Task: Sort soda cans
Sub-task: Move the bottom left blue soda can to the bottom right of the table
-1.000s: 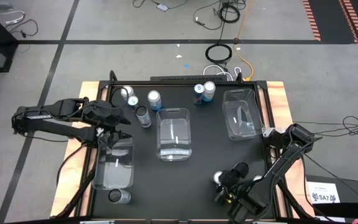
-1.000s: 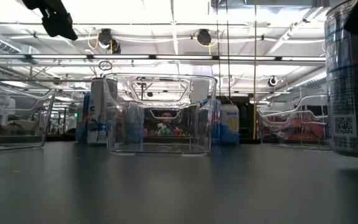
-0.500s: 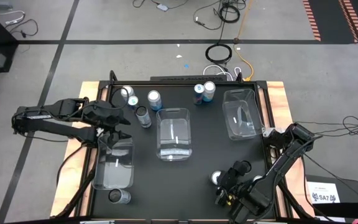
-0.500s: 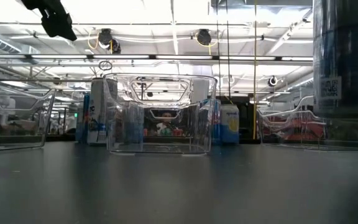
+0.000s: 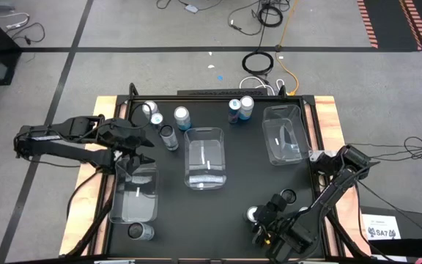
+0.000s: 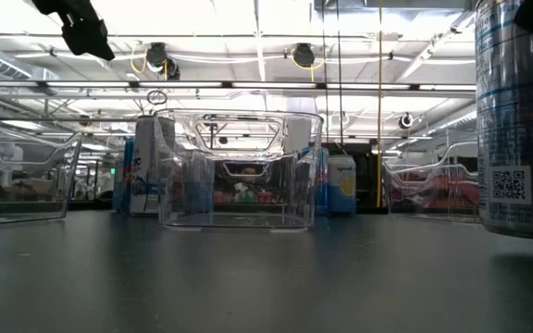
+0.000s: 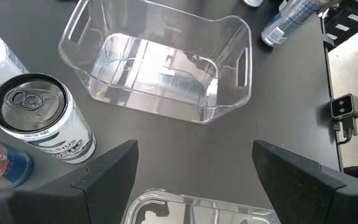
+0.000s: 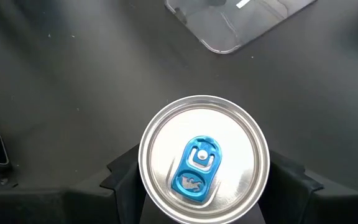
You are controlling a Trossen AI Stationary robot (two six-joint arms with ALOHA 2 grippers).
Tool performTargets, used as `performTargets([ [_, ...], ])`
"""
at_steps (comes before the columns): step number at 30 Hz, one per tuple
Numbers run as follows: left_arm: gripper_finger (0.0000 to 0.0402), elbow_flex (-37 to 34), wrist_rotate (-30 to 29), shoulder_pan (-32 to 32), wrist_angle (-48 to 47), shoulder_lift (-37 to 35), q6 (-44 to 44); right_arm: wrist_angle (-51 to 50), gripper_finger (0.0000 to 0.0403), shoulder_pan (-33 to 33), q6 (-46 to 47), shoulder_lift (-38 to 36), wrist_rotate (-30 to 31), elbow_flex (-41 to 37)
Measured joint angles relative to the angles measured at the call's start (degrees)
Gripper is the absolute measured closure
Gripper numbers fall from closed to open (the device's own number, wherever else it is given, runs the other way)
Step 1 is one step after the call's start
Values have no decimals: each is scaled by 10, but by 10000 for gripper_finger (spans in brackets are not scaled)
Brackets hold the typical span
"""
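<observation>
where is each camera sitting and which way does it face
High view: overhead, facing straight down on the black table; both arms show.
Low view: table height, facing level across clear plastic bins; left arm overhead.
Left wrist view: facing down at the white soda can; own fingers apart.
Right wrist view: straight down on the blue-tabbed silver can, also in the low view.
</observation>
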Motion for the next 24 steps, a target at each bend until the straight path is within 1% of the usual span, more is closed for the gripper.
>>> performTargets([
  [5, 76, 0, 0, 0, 0, 0, 0, -1, 174, 0, -35, 0, -30, 0],
  [8, 76, 0, 0, 0, 0, 0, 0, 0, 174, 0, -30, 0, -29, 0],
  [14, 76, 0, 0, 0, 0, 0, 0, 3, 174, 0, 15, 0, -29, 0],
  [24, 76, 0, 0, 0, 0, 0, 0, 4, 173, 0, -2, 0, -29, 0],
])
